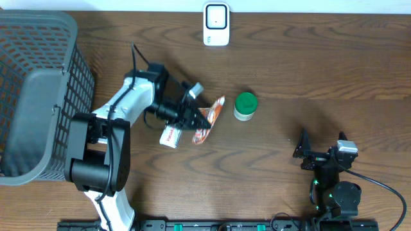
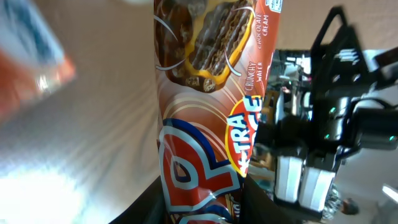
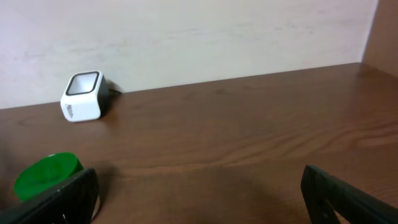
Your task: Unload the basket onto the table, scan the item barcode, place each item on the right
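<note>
- The right gripper [image 1: 303, 149] sits nearest, well above the near right part of the table [image 1: 347, 70], its 2 fingers spread wide with nothing between them.
- The left arm [image 1: 106, 131] rises from the near left edge and reaches toward the middle of the table.
- A small white and red packet [image 1: 169, 136] lies on the wood, partly under that arm's wrist.
- The left gripper [image 1: 192, 114] is clamped tight around the middle of the wafer packet [image 1: 212, 115], an orange-red chocolate cream wrapper near the table's middle. Its printed front faces the wrist camera. I cannot tell whether it clears the wood.
- A green-lidded jar [image 1: 245, 106] stands upright just to the right of the wafer packet, not touching it.
- A grey mesh basket [image 1: 38, 96] fills the left side.
- The white barcode scanner [image 1: 216, 24] stands at the far edge by the wall, well apart from the wafer packet.
</note>
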`<move>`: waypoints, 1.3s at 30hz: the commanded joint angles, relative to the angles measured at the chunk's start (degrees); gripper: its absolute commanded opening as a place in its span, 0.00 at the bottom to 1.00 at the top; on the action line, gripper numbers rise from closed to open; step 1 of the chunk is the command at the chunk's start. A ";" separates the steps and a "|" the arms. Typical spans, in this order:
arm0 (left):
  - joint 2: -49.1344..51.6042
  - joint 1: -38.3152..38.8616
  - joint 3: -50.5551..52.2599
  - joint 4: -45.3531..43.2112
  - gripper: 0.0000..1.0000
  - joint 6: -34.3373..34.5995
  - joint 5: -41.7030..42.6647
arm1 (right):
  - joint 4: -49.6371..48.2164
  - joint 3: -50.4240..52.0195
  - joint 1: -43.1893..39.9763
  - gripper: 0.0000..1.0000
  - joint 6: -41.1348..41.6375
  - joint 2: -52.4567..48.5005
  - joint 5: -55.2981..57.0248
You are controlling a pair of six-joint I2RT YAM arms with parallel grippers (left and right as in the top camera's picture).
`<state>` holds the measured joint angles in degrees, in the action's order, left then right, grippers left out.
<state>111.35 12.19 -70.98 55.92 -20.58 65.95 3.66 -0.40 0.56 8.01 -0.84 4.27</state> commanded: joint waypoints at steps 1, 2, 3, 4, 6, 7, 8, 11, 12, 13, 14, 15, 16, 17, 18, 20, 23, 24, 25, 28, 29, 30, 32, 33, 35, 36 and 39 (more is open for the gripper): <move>0.85 0.17 4.26 -0.37 0.26 -4.68 2.84 | 0.24 0.11 0.17 0.99 -0.81 0.39 -0.07; 0.85 0.17 6.01 -1.20 0.26 -5.75 5.03 | 0.24 0.11 0.17 0.99 -0.81 0.39 -0.07; 0.85 0.17 7.54 -2.56 0.25 -5.99 6.99 | 0.24 0.09 0.17 0.99 -0.81 0.39 -0.07; 0.85 0.17 8.50 -3.61 0.25 -5.99 8.15 | 0.24 0.11 0.17 0.99 -0.81 0.39 -0.07; 0.85 0.17 10.45 -5.86 0.26 -5.97 10.19 | 0.24 0.11 0.17 0.99 -0.81 0.39 -0.07; 0.85 0.17 11.21 -6.69 0.26 -5.97 10.97 | 0.24 0.11 0.17 0.99 -0.81 0.39 -0.07; 0.85 0.17 11.74 -7.02 0.26 -5.97 11.69 | 0.24 0.11 0.17 0.99 -0.81 0.39 -0.07; 0.85 0.17 11.96 -7.02 0.37 -5.75 14.05 | 0.24 0.11 0.17 0.99 -0.81 0.39 -0.07; 0.85 0.17 11.96 -7.23 0.44 -5.75 15.65 | 0.24 0.11 0.17 0.99 -0.81 0.39 -0.07; 0.85 0.15 11.96 -7.48 0.45 -5.75 17.05 | 0.24 0.11 0.17 0.99 -0.81 0.39 -0.07; 0.85 0.17 11.96 -7.89 0.51 -5.75 18.29 | 0.24 0.09 0.17 0.99 -0.81 0.39 -0.07; 0.85 0.17 11.96 -8.33 0.58 -5.70 19.28 | 0.24 0.11 0.17 0.99 -0.81 0.39 -0.07; 0.85 0.17 11.96 -8.59 0.67 -5.70 20.00 | 0.24 0.11 0.17 0.99 -0.81 0.39 -0.07; 0.85 0.17 11.96 -8.74 0.79 -5.44 20.46 | 0.24 0.11 0.17 0.99 -0.81 0.39 -0.07; 0.85 0.15 11.96 -8.74 0.84 -5.01 20.65 | 0.24 0.11 0.17 0.99 -0.81 0.39 -0.07; 0.85 0.11 11.93 -8.74 0.88 -3.85 20.68 | 0.24 0.11 0.17 0.99 -0.81 0.39 -0.07; 0.85 -0.26 11.67 -9.07 0.88 -2.58 20.90 | 0.24 0.11 0.17 0.99 -0.81 0.39 -0.07; 0.85 -0.57 11.37 -9.22 0.89 -1.92 21.07 | 0.24 0.11 0.17 0.99 -0.81 0.39 -0.07; 0.85 -0.94 10.95 -9.42 0.89 -1.16 21.05 | 0.24 0.09 0.17 0.99 -0.81 0.39 -0.07; 0.83 -2.27 8.76 -9.57 0.89 2.47 21.05 | 0.24 0.09 0.17 0.99 -0.81 0.39 -0.07; 0.74 -2.54 7.89 -9.55 0.89 4.04 21.05 | 0.24 0.11 0.17 0.99 -0.81 0.39 -0.07; 0.48 -2.64 7.04 -9.57 0.90 5.38 21.03 | 0.24 0.11 0.17 0.99 -0.81 0.39 -0.07; -0.59 -2.62 5.07 -9.55 0.90 6.05 20.26 | 0.24 0.11 0.17 0.99 -0.81 0.39 -0.07; -1.38 -2.58 4.13 -9.55 0.90 7.06 17.99 | 0.24 0.11 0.17 0.99 -0.81 0.39 -0.07; -3.50 -2.43 2.27 -9.55 0.90 12.63 7.34 | 0.24 0.11 0.17 0.99 -0.81 0.39 -0.07; -5.18 -2.12 1.31 -9.53 0.90 17.53 -1.68 | 0.24 0.11 0.17 0.99 -0.81 0.39 -0.07; -11.30 0.11 0.11 -9.53 0.90 24.02 -21.97 | 0.24 0.11 0.17 0.99 -0.81 0.39 -0.07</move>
<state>106.28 10.59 -68.75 46.22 -5.80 65.91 3.68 -0.40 0.56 8.01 -0.84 4.27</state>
